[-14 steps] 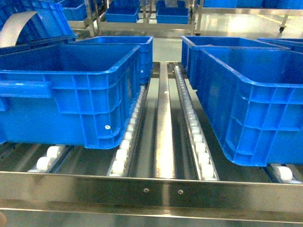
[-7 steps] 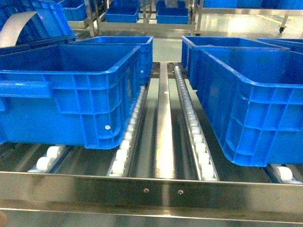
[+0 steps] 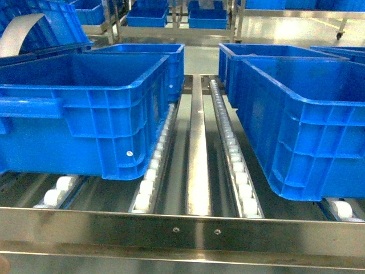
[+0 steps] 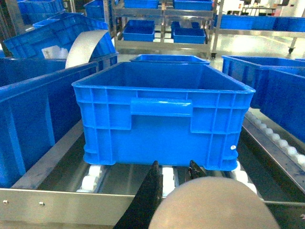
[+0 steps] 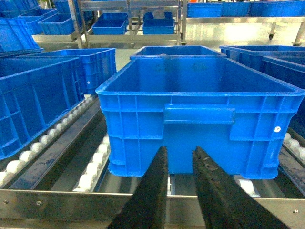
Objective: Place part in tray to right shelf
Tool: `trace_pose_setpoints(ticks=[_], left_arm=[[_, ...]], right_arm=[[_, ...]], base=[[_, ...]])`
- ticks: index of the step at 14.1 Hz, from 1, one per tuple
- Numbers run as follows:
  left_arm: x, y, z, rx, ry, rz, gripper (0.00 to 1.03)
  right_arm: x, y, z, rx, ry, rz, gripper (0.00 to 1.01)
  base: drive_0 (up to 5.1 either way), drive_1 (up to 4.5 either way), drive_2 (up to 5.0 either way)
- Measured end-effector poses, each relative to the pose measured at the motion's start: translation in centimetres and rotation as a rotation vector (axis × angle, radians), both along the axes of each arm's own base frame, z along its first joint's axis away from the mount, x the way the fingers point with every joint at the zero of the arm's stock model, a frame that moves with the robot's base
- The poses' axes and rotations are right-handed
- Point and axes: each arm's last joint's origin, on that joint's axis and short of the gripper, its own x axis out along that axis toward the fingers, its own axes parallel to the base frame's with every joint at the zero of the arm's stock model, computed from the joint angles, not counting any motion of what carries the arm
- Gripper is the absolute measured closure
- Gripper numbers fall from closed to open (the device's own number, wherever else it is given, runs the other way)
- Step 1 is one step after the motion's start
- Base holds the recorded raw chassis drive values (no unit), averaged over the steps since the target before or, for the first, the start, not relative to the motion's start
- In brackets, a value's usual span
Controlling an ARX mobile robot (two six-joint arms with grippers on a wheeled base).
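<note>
Left wrist view is showing the left tool (image 4: 174, 191) sitting low at the shelf's front rail (image 4: 57, 205), w/ a rounded beige mass, prob. the part (image 4: 212, 205), filling the bottom of frame right at the fingers (image 4: 150, 195). It's looking like the fingers are clamped on the part, but the part is hiding the contact, so can't tell the jaw state for sure. The part is showing at the bottom of this view, partly out of sight below the frame.

Right wrist view is showing the right tool (image 5: 178, 191) empty, fingers close together w/ a narrow gap between them, nothing held, pointing straight at a blue bin (image 5: 200, 114) sitting on the white rollers (image 5: 93, 167).

Head view isn't catching either tool: only the right shelf (image 3: 182, 228), two big blue bins (image 3: 85, 108) (image 3: 302, 120) and an open roller lane (image 3: 197, 148) running btwn them.

Key relation, as a judgement: the part is w/ the left arm, while the target side is lying to the right of it, so the load is needing to cross rightward. The right arm is nearer the goal but isn't carrying anything.
</note>
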Motion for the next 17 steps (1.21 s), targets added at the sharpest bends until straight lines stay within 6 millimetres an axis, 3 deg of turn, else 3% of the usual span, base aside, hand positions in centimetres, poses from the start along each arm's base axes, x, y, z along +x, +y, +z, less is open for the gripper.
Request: trace_pose_setpoints(ticks=[5, 6, 17], left_arm=[[0.00, 0.00, 0.00, 0.000, 0.000, 0.000, 0.91], [0.00, 0.00, 0.00, 0.000, 0.000, 0.000, 0.91], [0.00, 0.00, 0.00, 0.000, 0.000, 0.000, 0.91]], right_arm=[[0.00, 0.00, 0.00, 0.000, 0.000, 0.000, 0.25], [0.00, 0.00, -0.01, 0.000, 0.000, 0.000, 0.03], [0.00, 0.00, 0.00, 0.000, 0.000, 0.000, 0.03]], base=[[0.0, 0.00, 0.0], [0.0, 0.00, 0.0], [0.0, 0.00, 0.0]])
